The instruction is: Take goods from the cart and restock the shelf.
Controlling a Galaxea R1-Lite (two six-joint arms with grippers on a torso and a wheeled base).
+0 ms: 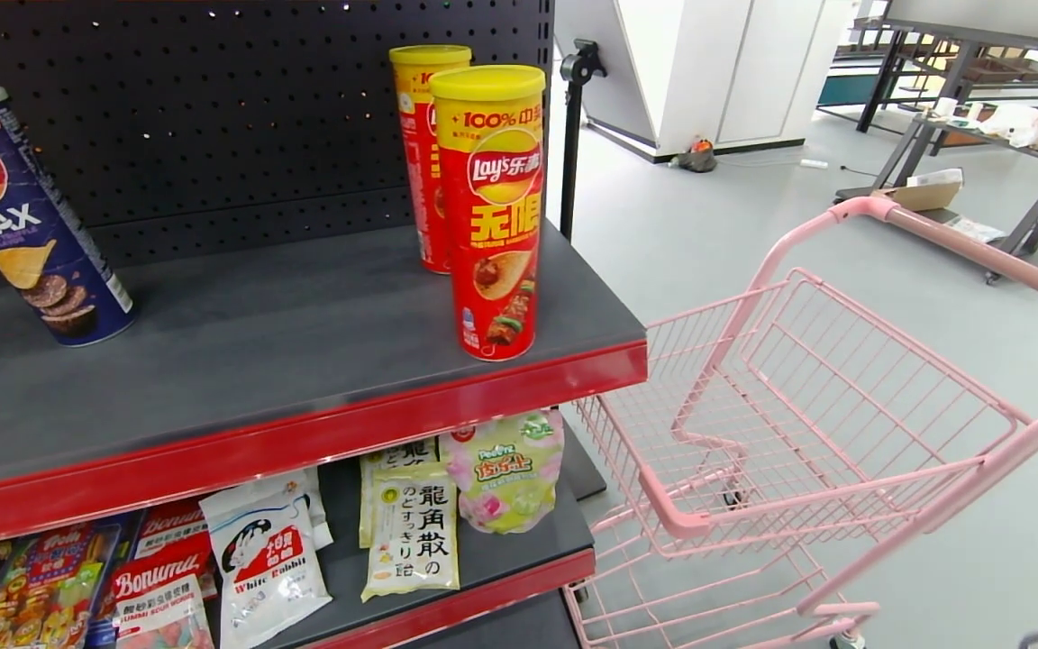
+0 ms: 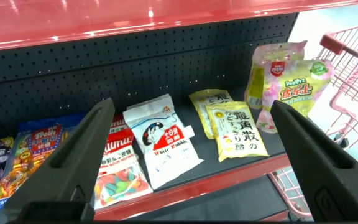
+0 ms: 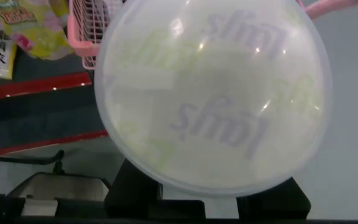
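Two red chip cans [image 1: 492, 216] stand at the upper shelf's [image 1: 258, 361] 3 o'clock end, a blue can [image 1: 28, 216] at 9 o'clock.
At 4 o'clock in the head view sits the pink cart [image 1: 861, 209]; the right jaws are clamped on a clear-lidded can [image 3: 213, 93], lid facing the wrist camera, while the left jaws gape wide apart before the lower shelf's [image 2: 209, 163] snack bags [image 2: 163, 140].

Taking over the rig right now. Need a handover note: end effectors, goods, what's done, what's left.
Left end effector: open, holding nothing, facing the snack bags.
Right end effector: shut on a clear-lidded can.
Upper shelf: two red cans upright near its right end, blue can at the left.
Pink cart: right of the shelf.
Done: three cans shelved.
Left: shelve the held can.
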